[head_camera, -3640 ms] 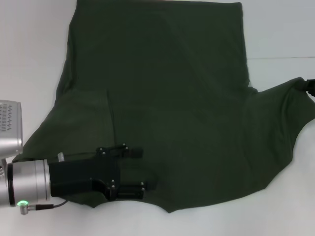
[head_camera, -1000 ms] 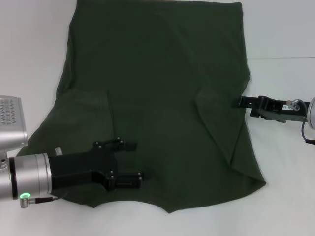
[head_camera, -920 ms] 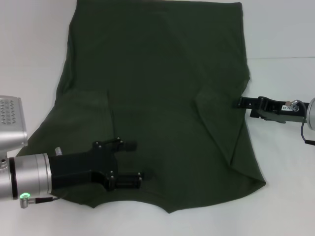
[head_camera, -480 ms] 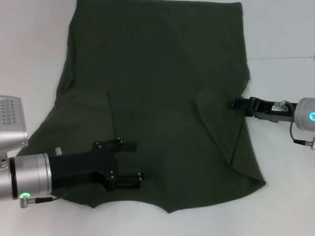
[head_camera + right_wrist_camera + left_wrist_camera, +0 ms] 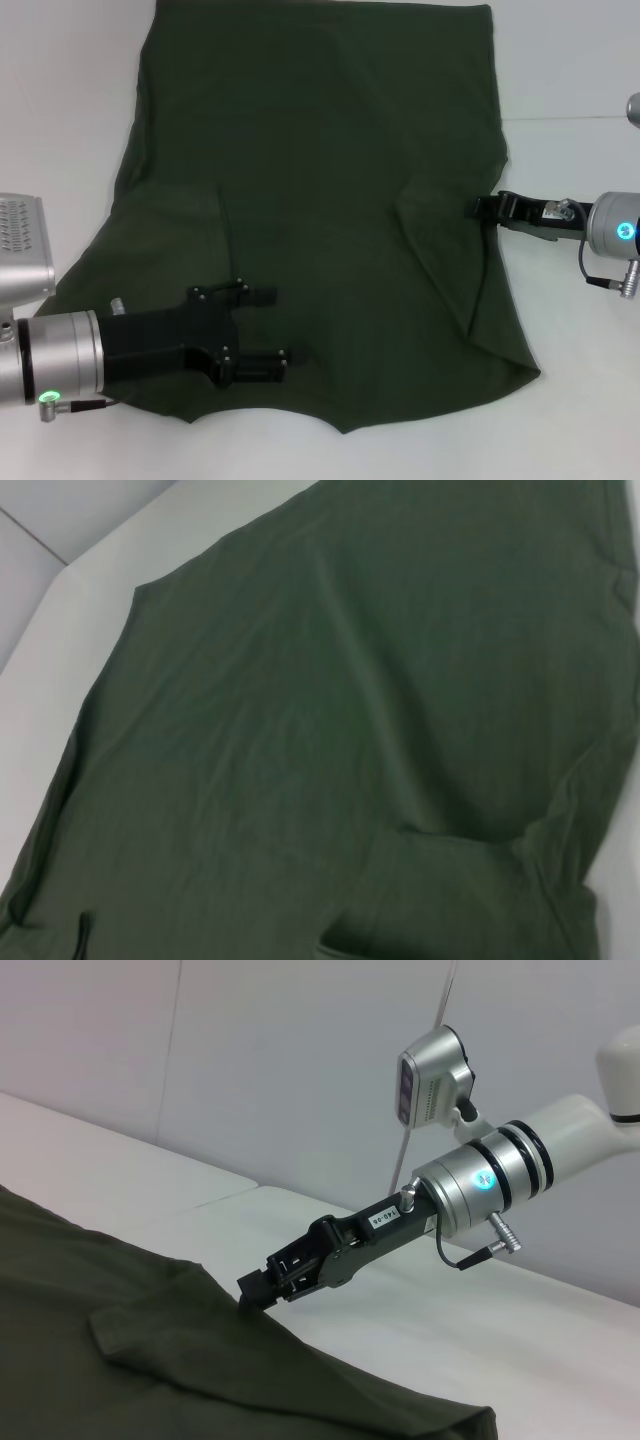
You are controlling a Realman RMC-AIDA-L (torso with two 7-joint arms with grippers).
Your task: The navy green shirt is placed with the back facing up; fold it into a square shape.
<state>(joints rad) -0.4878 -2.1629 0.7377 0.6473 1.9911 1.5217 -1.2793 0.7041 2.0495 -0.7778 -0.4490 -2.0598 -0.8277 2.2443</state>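
Head view first: the navy green shirt (image 5: 330,200) lies spread across the white desk (image 5: 570,60), plain side up, and both sleeves look already turned in over the body, the right one as a flap with a slanting edge. The left pincer (image 5: 262,330) rests low over the near left part of the cloth with its fingers apart and nothing between them, waiting there above the fabric without pinning it. The right pincer (image 5: 482,208) sits at the shirt's right edge beside the tucked sleeve; I cannot tell whether it grips the hem or only touches it. Left wrist view: the right pincer (image 5: 258,1291) has its tip at the very edge of the dark cloth (image 5: 150,1360), arm angled down toward it, yet the fingers are too dark to read. Right wrist view: only the shirt (image 5: 300,710) fills the picture, soft, matte, lightly creased, with the folded sleeve forming a doubled layer near the desk's pale edge (image 5: 60,560).
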